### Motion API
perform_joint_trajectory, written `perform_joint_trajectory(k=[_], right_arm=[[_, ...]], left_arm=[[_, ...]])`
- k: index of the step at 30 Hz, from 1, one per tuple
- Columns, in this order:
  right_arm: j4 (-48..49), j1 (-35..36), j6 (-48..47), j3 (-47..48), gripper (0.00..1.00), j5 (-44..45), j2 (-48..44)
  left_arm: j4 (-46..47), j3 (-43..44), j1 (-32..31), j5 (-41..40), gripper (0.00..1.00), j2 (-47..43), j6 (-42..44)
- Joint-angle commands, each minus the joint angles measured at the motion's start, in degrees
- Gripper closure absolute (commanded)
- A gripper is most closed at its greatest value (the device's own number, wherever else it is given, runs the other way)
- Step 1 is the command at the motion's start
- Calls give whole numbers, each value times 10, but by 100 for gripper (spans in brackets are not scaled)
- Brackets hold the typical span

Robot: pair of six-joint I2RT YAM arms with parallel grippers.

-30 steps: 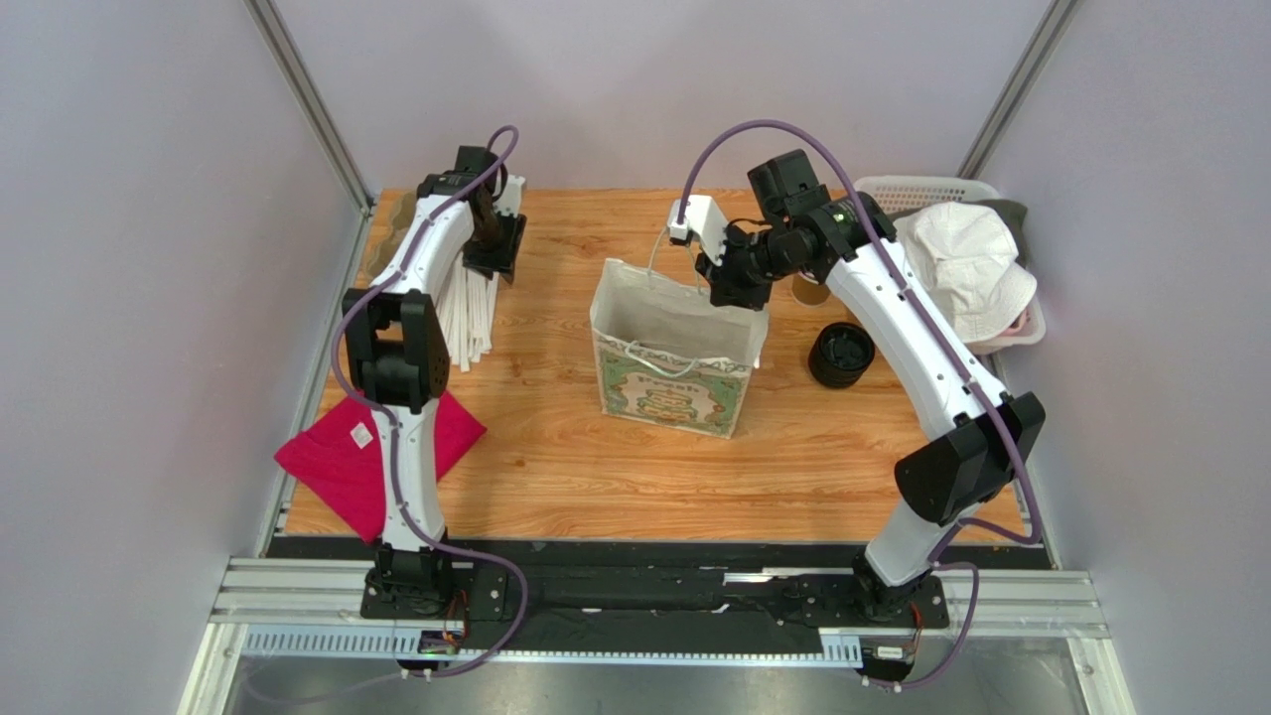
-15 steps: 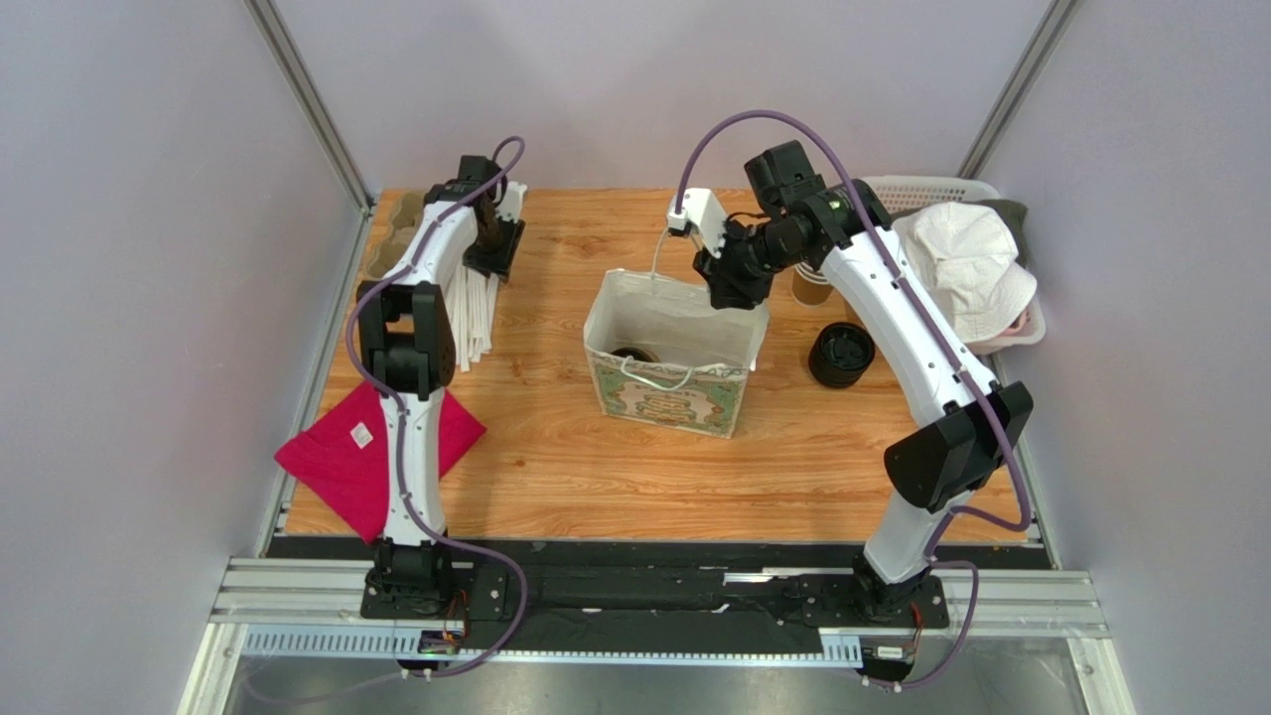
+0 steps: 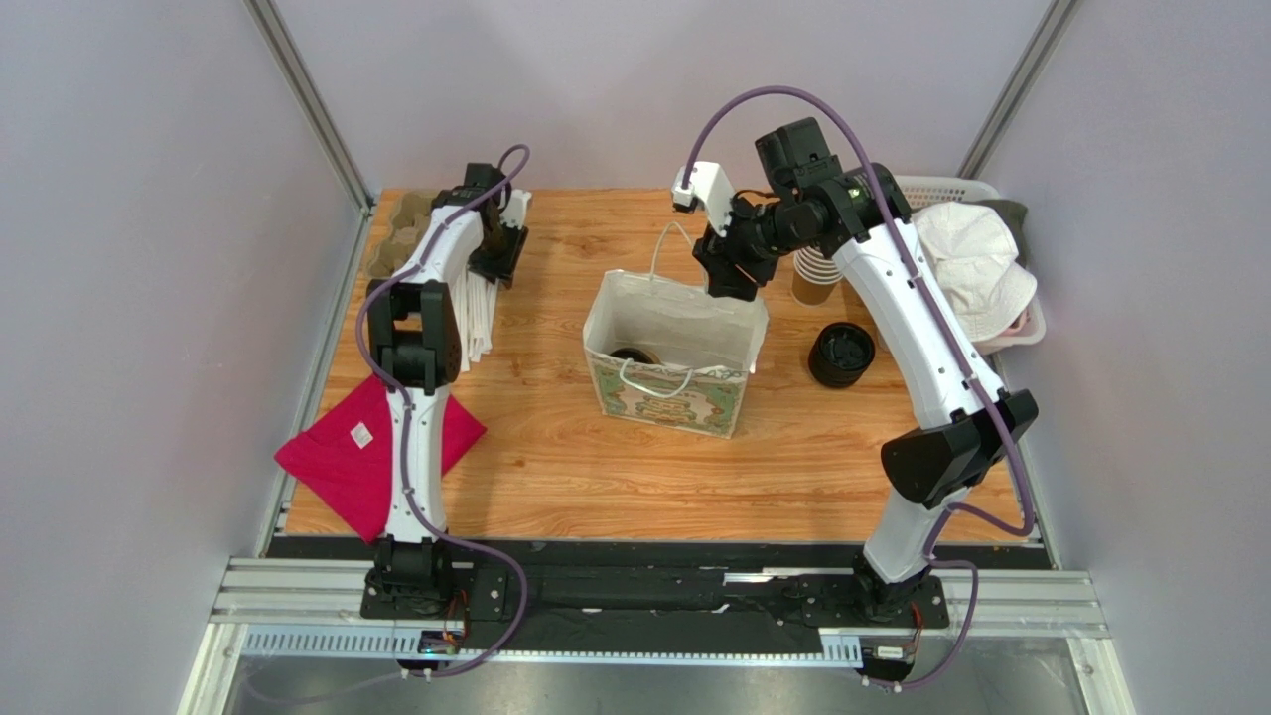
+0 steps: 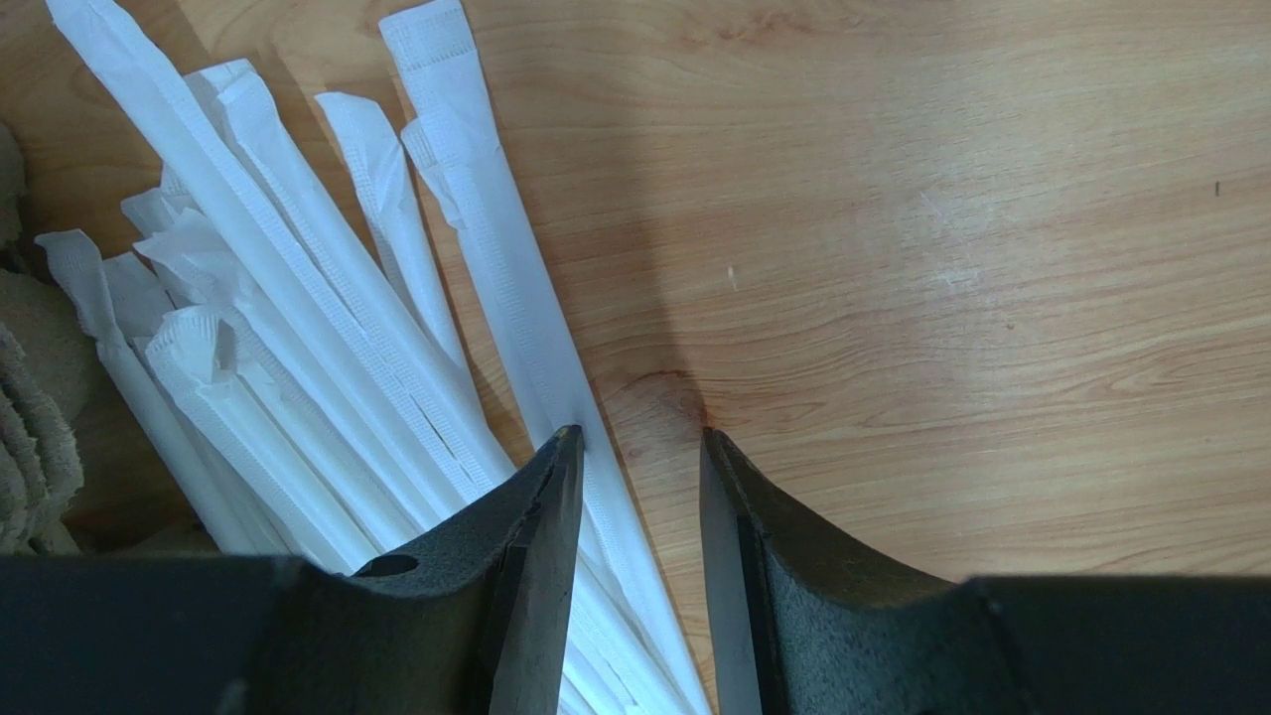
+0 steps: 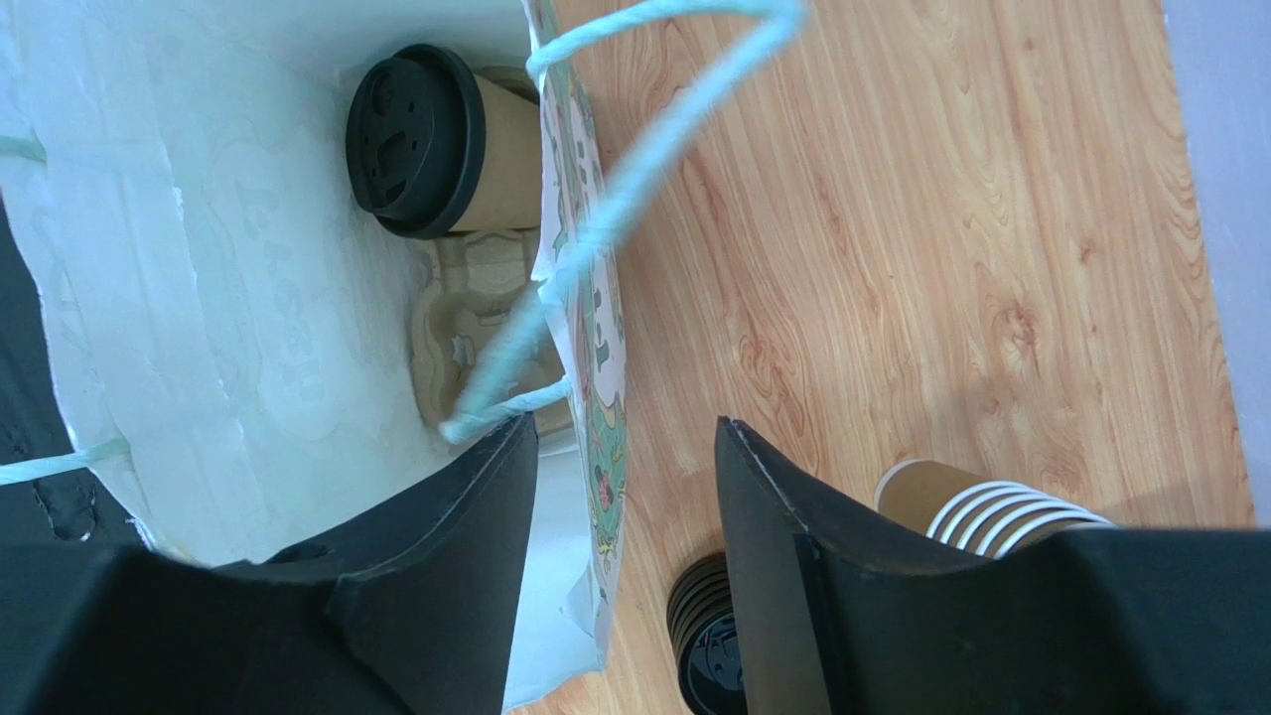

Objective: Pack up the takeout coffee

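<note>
R tool (image 5: 627, 432): released, fingers apart, nothing between them. It hangs over the far right rim of the paper bag (image 5: 194, 298), pointing down. The bag's pale blue cord handle (image 5: 642, 149) runs just beside the tool's left finger; contact can't be told.

L tool (image 4: 639, 440): also unclenched, with a narrow gap between the fingers. It is low over the wrapped straws (image 4: 299, 343) at the far left of the worktop (image 3: 597, 462). One straw at the edge of the pile runs into the gap alongside the left finger. It is not pinched; bare wood shows next to it.

Task item: takeout coffee (image 5: 433, 142), kraft cup w/ black lid on, is inside the bag at the bottom, toward the bag's left side. It is next to a pulp cup carrier (image 5: 478, 298); whether it is seated in the carrier can't be told. In the top view only its dark lid shows in the bag mouth.

The bag stands upright at mid worktop, mouth open.

Other items, right of the bag:
- stack of lidless cups (image 5: 985, 507), near the R tool
- black lids (image 5: 709, 641), nearer the arm bases

Far right corner: white hat (image 3: 970, 268) on a basket (image 3: 925, 189). Near left: red cloth (image 3: 366, 447), part under the L arm.
</note>
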Motion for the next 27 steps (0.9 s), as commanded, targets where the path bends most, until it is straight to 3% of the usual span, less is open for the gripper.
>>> perform_joint_trajectory(k=[1, 6, 11, 17, 22, 27], right_arm=[[-4, 2, 18, 37, 45, 3, 5], [-5, 5, 28, 52, 34, 5, 6], [-5, 4, 37, 74, 32, 10, 8], [0, 3, 46, 80, 31, 15, 6], [0, 4, 52, 79, 31, 23, 4], [1, 4, 55, 79, 30, 28, 0]], left_arm=[[1, 11, 5, -6, 57, 4, 3], [-19, 9, 6, -2, 57, 11, -3], [-25, -30, 5, 77, 63, -15, -26], [-23, -97, -22, 100, 71, -55, -34], [-22, -126, -35, 79, 76, -67, -44], [-32, -106, -43, 9, 76, -52, -40]])
